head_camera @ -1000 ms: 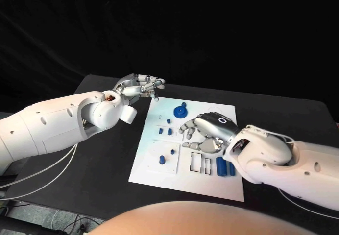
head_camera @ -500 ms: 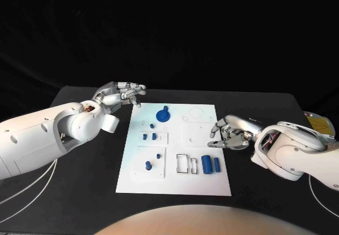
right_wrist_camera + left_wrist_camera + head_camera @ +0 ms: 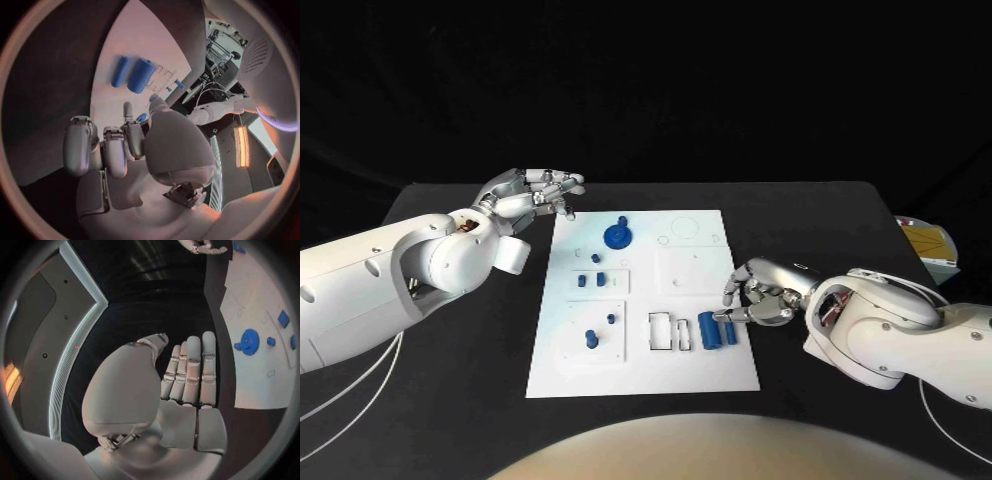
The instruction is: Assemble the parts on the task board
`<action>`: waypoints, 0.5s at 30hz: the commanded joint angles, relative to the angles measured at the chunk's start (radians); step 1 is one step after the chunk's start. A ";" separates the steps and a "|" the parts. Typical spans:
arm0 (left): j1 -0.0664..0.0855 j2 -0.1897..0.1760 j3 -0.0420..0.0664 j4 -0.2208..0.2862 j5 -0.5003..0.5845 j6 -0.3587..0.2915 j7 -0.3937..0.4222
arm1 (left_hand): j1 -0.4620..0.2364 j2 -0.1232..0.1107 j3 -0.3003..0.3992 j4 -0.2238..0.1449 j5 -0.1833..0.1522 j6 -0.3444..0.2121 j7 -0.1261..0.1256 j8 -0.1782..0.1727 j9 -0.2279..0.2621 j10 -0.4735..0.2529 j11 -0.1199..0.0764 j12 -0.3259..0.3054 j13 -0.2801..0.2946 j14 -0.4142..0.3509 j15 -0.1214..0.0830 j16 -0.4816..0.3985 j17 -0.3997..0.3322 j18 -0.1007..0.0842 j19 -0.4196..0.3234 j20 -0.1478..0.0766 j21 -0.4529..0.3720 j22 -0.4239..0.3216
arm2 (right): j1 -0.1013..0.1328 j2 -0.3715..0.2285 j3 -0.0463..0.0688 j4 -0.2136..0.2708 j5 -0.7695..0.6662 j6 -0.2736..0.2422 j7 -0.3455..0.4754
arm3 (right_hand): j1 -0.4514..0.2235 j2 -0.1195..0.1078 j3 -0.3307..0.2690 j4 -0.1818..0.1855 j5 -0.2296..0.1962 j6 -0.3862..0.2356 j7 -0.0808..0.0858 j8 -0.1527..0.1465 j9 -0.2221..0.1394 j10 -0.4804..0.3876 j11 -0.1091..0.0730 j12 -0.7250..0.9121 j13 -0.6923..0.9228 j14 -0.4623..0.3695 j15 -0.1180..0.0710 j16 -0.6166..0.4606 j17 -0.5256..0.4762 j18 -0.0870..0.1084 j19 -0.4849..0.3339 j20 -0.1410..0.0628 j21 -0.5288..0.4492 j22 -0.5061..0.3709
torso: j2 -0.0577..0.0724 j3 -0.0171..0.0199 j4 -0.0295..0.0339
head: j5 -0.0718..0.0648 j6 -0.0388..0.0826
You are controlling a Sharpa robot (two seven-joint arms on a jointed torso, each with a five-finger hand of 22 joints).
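The task board (image 3: 646, 345) lies in the middle of the black table (image 3: 848, 220), a white plate carrying several small blue parts. Going from left to right: the left hand (image 3: 528, 195) hovers off the board's far-left corner, over bare table, fingers loosely curled together and holding nothing; the left wrist view shows them lying side by side with an empty palm. On the board's left half sit a blue gear (image 3: 617, 236) at the far end, 2 small blue pegs (image 3: 593, 281) in a square recess nearer the middle, and 2 more small blue pieces (image 3: 590, 337) in the near-left recess. Further right are 2 empty rectangular slots (image 3: 669, 332), then 2 blue cylinders (image 3: 717, 330) lying side by side. The right hand (image 3: 759, 292) sits at the board's right edge, fingertips bent down just beside the cylinders; whether it touches one I cannot tell, and it grips nothing that shows. The step in hand looks like picking up a cylinder to seat it in a slot. To do this well, the right hand should pinch only 1 cylinder across its width, lift it without rolling its neighbour, and keep it parallel to the slot before pressing down.
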 commanded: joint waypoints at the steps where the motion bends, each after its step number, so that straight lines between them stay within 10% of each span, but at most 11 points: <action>1: 0.000 0.001 0.000 0.002 0.000 0.013 0.006 | 0.004 0.002 0.000 -0.003 0.004 -0.008 0.001 0.004 0.002 -0.006 -0.001 0.006 -0.001 -0.001 0.008 -0.007 0.002 0.013 0.004 0.003 -0.004 -0.002 | -0.006 0.009 -0.001 0.000 -0.033 0.004 -0.034 | -0.010 0.000 -0.009 0.001 -0.006 -0.004 -0.005 0.004 0.002 0.008 0.000 0.007 0.044 0.089 -0.006 0.005 0.181 -0.011 0.005 -0.001 0.004 0.107 | 0.001 -0.0003 0.0004 | 0.001 -0.002; 15: 0.000 -0.003 0.000 0.004 0.002 0.014 0.004 | 0.002 0.002 0.000 -0.002 0.004 -0.008 0.001 0.006 0.003 -0.006 -0.001 0.007 -0.001 -0.001 0.008 -0.007 0.002 0.013 0.004 0.003 -0.004 -0.002 | -0.034 0.058 -0.001 -0.026 -0.065 0.071 -0.062 | -0.016 0.008 -0.025 0.001 -0.019 -0.003 -0.006 0.009 0.006 0.006 0.000 0.006 0.045 0.089 -0.006 0.005 0.181 -0.012 0.005 -0.001 0.004 0.108 | 0.002 -0.0010 -0.0023 | 0.009 -0.006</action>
